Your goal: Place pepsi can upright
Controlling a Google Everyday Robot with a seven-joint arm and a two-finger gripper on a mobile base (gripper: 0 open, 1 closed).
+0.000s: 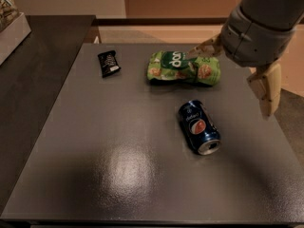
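Grey table [95, 165]: square top, fills most of the view, glare patch near the front centre. Darker counter [42, 70] butts against its left side, with a pale box [12, 30] at that counter's far-left corner.

Arm [259, 30] comes in from the top right, grey wrist housing. Gripper [231, 82] hangs over the table's far-right area, released, jaws spread wide with nothing between them. One beige finger [266, 87] points down near the right edge; the other reaches over the snack bag's right end. No contact with the can.

Green snack bag [183, 68]: lying flat, far centre-right, white lettering up.

pepsi can [198, 126]: on its side, not upright, right of centre on the table. It sits just in front of the bag with a gap between them. Long axis runs far-left to near-right, silver end facing the near-right, round logo facing up. It lies below and left of the lower finger, apart from it.

Small black packet [109, 62]: flat, far-left part of the table, well apart from the bag and can.
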